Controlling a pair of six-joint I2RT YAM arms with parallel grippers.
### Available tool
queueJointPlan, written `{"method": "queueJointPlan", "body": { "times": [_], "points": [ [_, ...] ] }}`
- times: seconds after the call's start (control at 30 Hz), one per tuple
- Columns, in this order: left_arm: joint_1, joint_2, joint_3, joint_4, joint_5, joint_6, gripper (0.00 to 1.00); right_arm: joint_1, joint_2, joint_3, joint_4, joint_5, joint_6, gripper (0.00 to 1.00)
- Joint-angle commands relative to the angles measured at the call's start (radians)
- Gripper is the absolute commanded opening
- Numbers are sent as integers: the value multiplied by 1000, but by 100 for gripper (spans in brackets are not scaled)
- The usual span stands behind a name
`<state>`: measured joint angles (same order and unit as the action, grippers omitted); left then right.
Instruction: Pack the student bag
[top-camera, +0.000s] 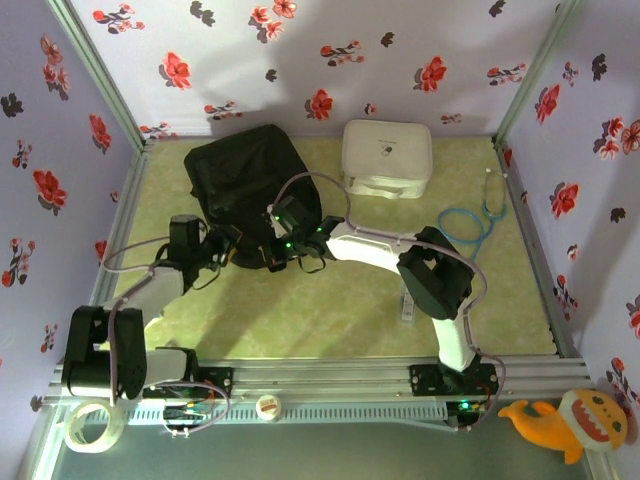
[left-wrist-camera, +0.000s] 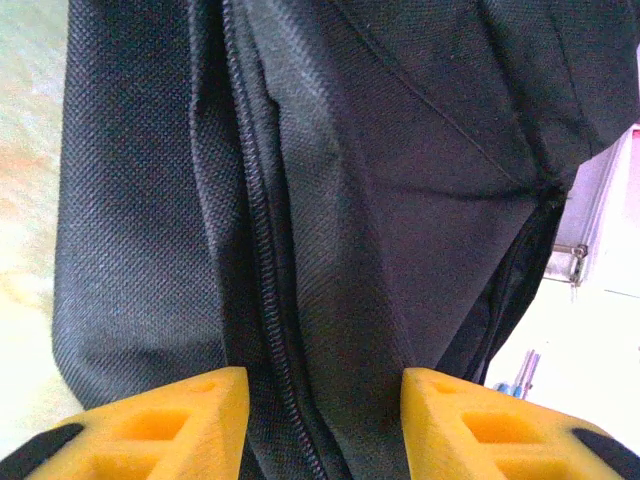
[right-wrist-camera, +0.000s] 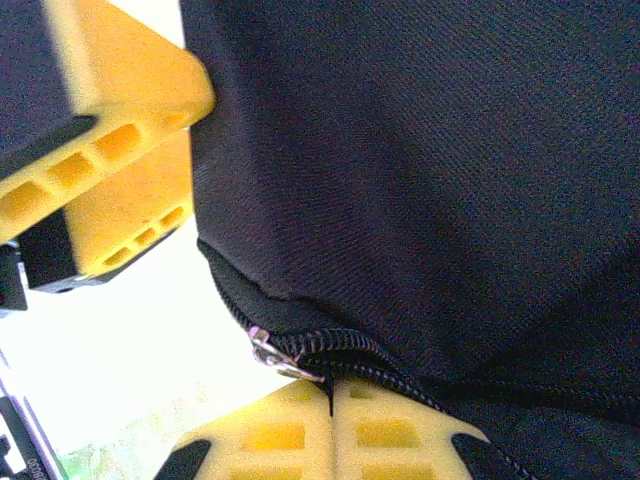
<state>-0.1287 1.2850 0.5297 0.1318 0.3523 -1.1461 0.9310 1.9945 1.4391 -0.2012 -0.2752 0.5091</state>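
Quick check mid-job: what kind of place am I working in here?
Probably a staged robot test booth: floral-print wall panels boxing in a green mat tabletop, and an aluminium frame rail along the near edge.

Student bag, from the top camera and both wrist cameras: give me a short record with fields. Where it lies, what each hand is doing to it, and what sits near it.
bag: black student bag, lying at the back left of the green table
left hand: open, fingers on either side of a bag fold that carries the zipper
right hand: shut at the bag's zipper edge, beside the metal pull
nearby: white zip case, to the right of the bag and apart from it
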Motion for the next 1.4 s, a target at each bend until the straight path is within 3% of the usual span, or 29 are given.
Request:
{"method": "queueJointPlan", "body": {
  "times": [0.0,0.23,0.37,0.9,1.07,1.17,1.27,1.37],
  "points": [
    [-8,29,-1,71,1,-25,38,10,-34,0,24,-18,25,0],
    [-9,64,47,-5,-60,26,9,9,-69,-31,-42,67,55,0],
    [-8,83,59,-41,-90,61,0,7,-99,-56,-104,148,83,0],
    [23,44,113,-180,-134,167,0,-29,-189,-131,-272,381,195,0],
    [28,16,125,-211,-136,185,0,-30,-195,-115,-339,515,210,0],
    [28,4,132,-218,-126,190,0,-32,-209,-117,-274,431,147,0],
    [28,3,138,-217,-102,190,0,-34,-223,-118,-158,219,59,2],
    [28,0,145,-218,-86,195,0,-31,-208,-95,-114,70,35,25]
  ]
}}
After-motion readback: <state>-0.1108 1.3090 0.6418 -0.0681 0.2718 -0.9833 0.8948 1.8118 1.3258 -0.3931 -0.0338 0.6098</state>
